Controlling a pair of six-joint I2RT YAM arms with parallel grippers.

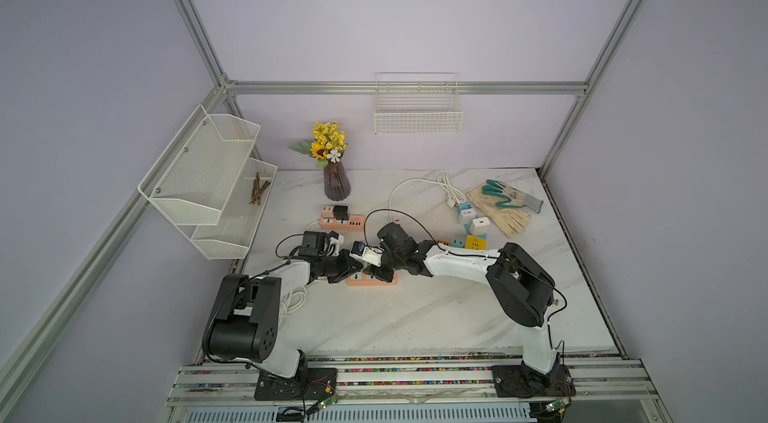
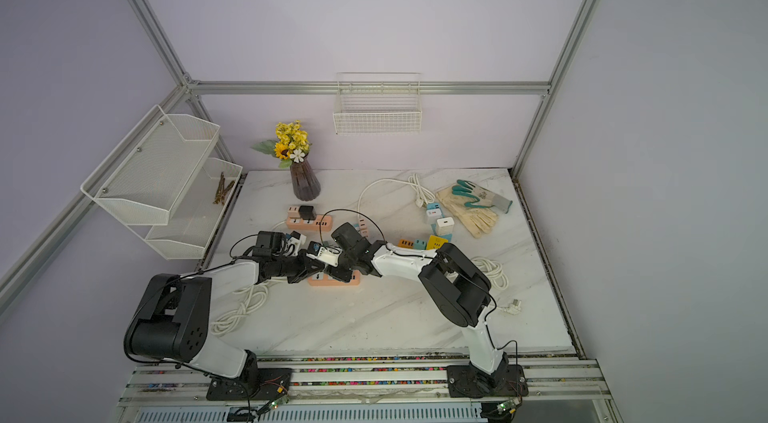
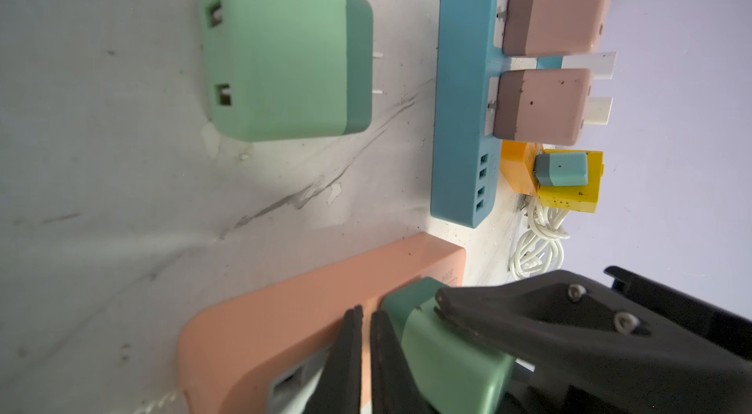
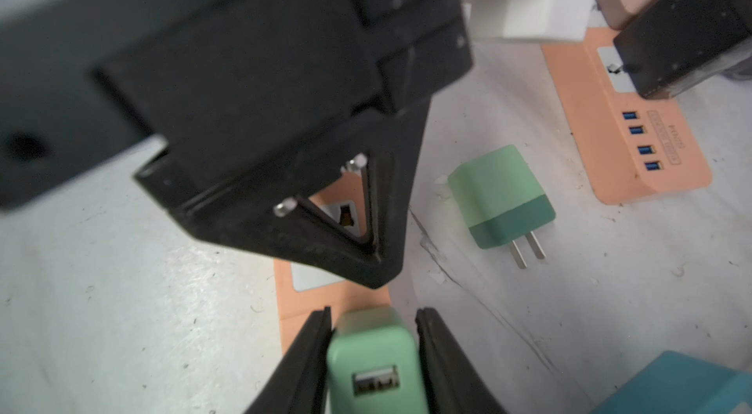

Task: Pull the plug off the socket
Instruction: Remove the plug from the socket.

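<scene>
Over the left part of the peach power strip (image 3: 285, 310), the left tool (image 3: 366, 313) has its jaws pressed together. Its tips bear on the strip's top face just beside the occupied socket, apparently pinning the strip to the table (image 1: 415, 317).

Next along the strip stands the green plug (image 4: 372, 347), its dark base against the strip's face with no prongs showing.

From the strip's right side comes the right tool (image 4: 374, 312), pinching the plug by its two flanks. In the right wrist view both fingers lie against it.

Beyond the strip a second green plug (image 4: 500, 196) lies loose with its prongs bare.

I judge the grip made and the extraction not yet begun. The next move calls for a straight pull away from the strip's face, without rocking, while the left tool holds the strip down. A skewed pull could drag the strip or let the smooth plug slip.
</scene>
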